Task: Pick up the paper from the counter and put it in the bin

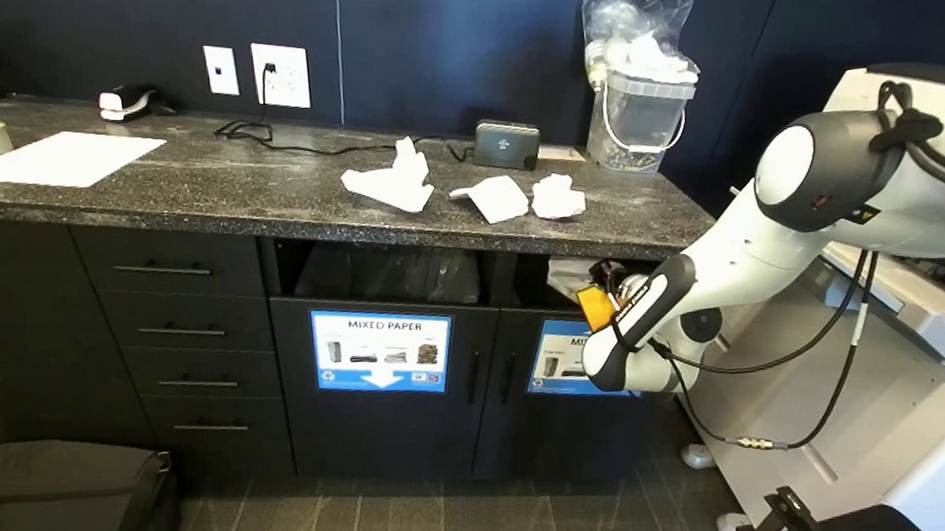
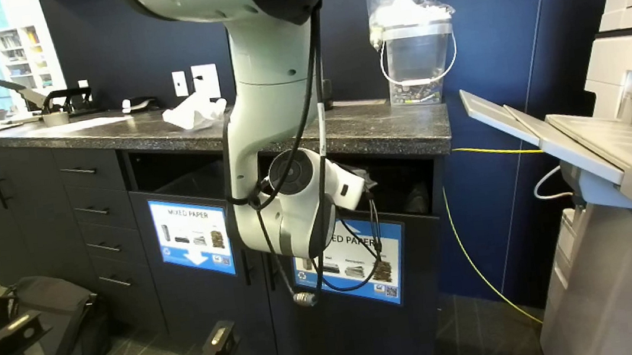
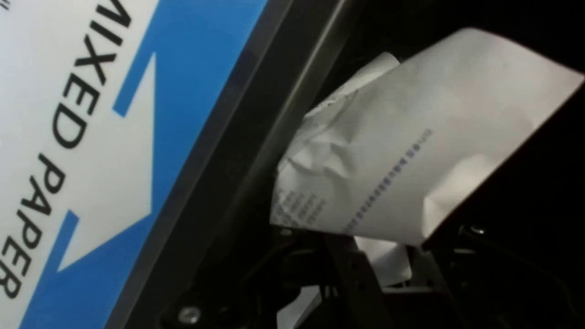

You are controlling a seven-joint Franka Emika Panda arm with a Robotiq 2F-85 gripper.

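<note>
Beneath the speckled stone desk (image 1: 261, 190) gapes the dark bin (image 2: 402, 179), its contents too shadowed to tell. On top, a translucent bucket (image 2: 418, 55) holds small jumbled bits (image 2: 417, 96). The tool (image 3: 388, 249) pinches the crumpled printed paper (image 3: 393, 119) at the bin's mouth.

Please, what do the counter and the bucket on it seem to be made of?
The counter looks like stone, perhaps laminate, with slight sheen: its dark surface is speckled. The bucket seems smooth, clear plastic: its contents show through it.
</note>
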